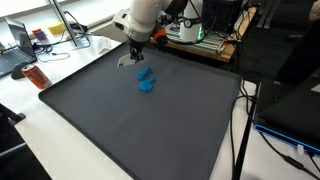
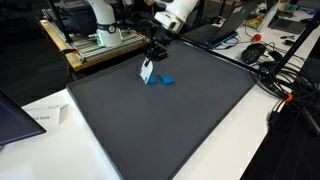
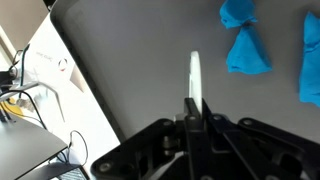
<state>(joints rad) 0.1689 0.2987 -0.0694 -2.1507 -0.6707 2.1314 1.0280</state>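
**Hand and held piece, wrist view.** Your hand [image 3: 196, 108] is fully closed on a thin white piece [image 3: 195, 75]. The piece is seen edge-on, pinched by one end and jutting out past the fingertips over the dark mat [image 3: 130, 70] that covers the table [image 2: 235, 150]. Blue pieces [image 3: 247, 50] lie on the mat just ahead of the hand, off to one side.

**Likely hazards:**
- The pinch covers little of the piece, so a quick wrist turn could let it pivot or slip out.
- If you lower here, its free edge may hit the mat first.
- A sideways sweep could knock the blue pieces away.
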